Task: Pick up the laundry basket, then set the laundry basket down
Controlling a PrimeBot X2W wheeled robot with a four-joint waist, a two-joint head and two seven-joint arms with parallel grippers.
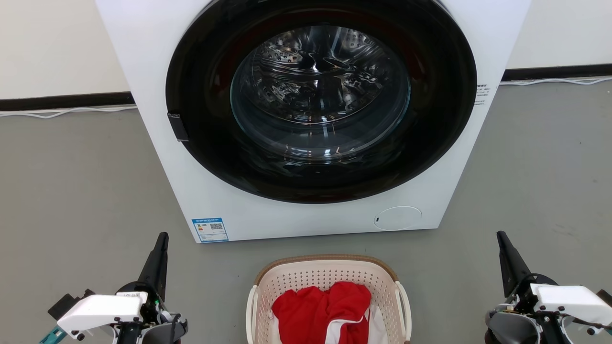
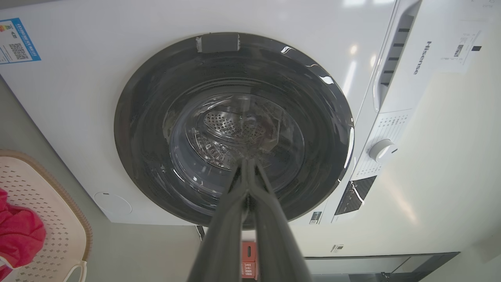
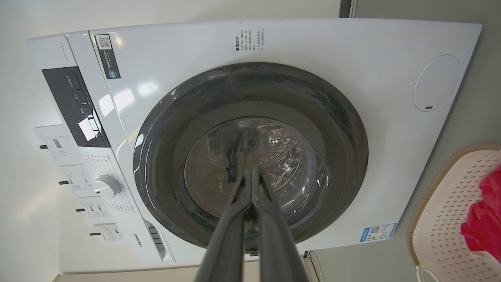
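Left hand (image 1: pixel 161 239): fingers pressed together, holding nothing, well out to the left of the laundry basket (image 1: pixel 325 262).
Right hand (image 1: pixel 502 238): also pressed together and empty, well out to the right of the basket.
Laundry basket: on the floor (image 1: pixel 71 191), midway between both hands and untouched.
Handles: a white loop on each side of the basket, the left handle (image 1: pixel 250 310) and the right handle (image 1: pixel 406 306). The frame edge cuts off their near ends, so their full length is probably not readable.
Load: a red garment (image 1: pixel 325 306) heaped inside the basket.
Washer (image 1: pixel 143 48): just beyond the basket's far rim.
Step in hand: the reach, by my judgement; the lift has not begun.
Doing it well: spread both hands first, bring one to each handle together, then raise evenly so the basket stays level.
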